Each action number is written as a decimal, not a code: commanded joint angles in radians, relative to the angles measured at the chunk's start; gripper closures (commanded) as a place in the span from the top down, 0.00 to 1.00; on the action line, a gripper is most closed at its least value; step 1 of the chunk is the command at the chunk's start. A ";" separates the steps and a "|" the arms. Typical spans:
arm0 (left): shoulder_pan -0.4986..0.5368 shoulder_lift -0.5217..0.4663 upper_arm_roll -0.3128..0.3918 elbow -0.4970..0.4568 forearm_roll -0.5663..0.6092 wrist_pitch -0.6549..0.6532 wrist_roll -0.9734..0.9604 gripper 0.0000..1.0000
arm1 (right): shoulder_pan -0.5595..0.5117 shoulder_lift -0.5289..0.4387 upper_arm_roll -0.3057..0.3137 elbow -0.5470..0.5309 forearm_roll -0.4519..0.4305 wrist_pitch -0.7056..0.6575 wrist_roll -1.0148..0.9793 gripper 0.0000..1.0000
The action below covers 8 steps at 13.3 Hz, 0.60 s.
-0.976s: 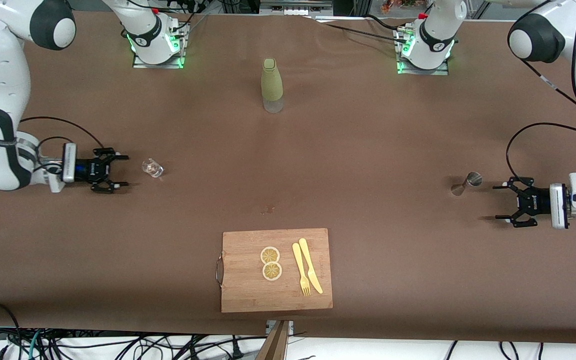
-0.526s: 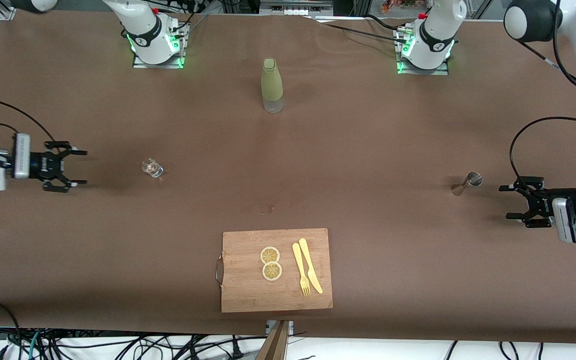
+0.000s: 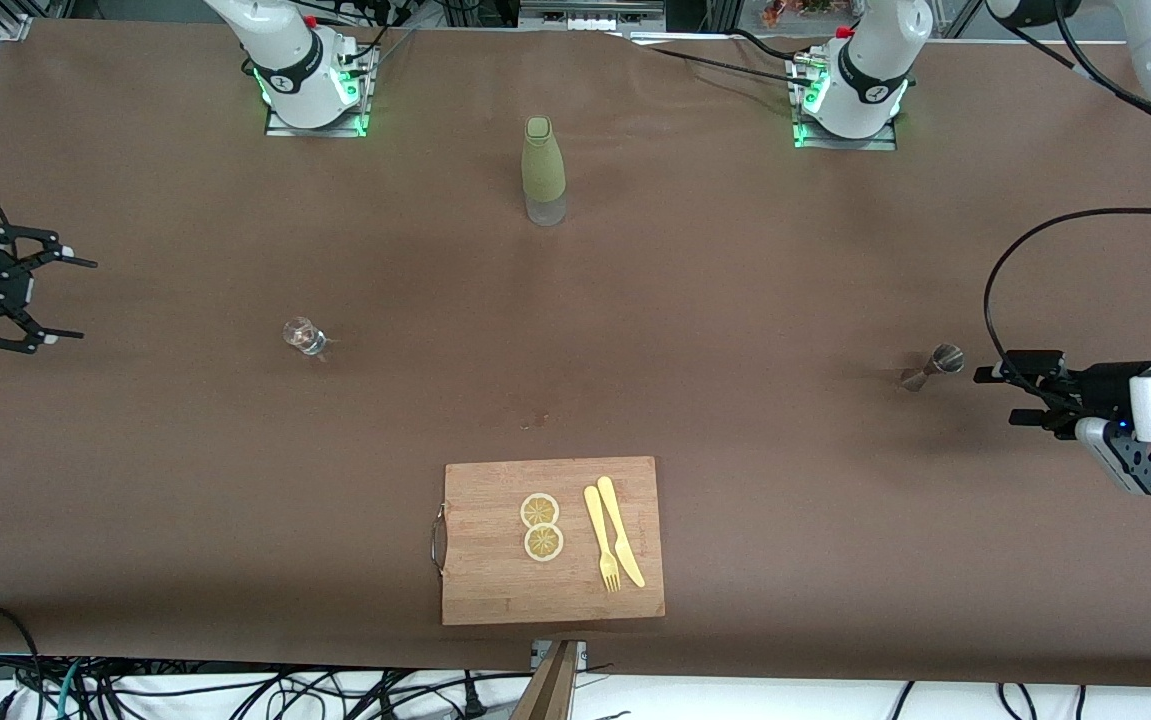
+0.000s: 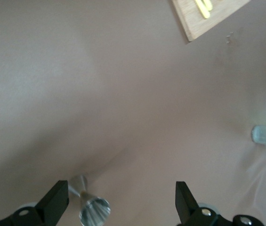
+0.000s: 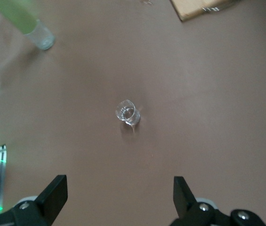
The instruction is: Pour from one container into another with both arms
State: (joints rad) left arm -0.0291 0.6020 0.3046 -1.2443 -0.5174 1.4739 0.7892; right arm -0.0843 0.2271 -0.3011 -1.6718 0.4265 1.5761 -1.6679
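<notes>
Bare table surrounds the small glass (image 3: pixel 303 335) and the metal jigger (image 3: pixel 931 366); nothing crowds either.

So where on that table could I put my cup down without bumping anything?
The widest bare stretch lies between the green bottle and the cutting board. There is also room between the small glass and the metal measuring cup. The board is crowded with lemon slices, fork and knife.

Both end effectors (image 3: pixel 997 396) (image 3: pixel 63 297) spread wide, apart
</notes>
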 commanded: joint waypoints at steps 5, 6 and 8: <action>-0.090 -0.134 0.008 -0.020 0.171 0.013 -0.074 1.00 | 0.069 -0.305 0.209 -0.049 -0.314 -0.004 0.934 1.00; -0.095 -0.157 0.008 -0.012 0.201 0.022 -0.076 1.00 | 0.081 -0.311 0.214 -0.046 -0.321 -0.028 1.050 1.00; -0.116 -0.211 0.002 0.008 0.278 0.032 -0.149 1.00 | 0.106 -0.325 0.226 -0.033 -0.348 -0.056 1.263 1.00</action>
State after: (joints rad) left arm -0.1135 0.4608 0.3055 -1.2347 -0.3198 1.4980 0.7121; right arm 0.0090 -0.0773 -0.0800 -1.6901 0.1146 1.5341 -0.5664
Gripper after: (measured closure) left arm 0.000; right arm 0.000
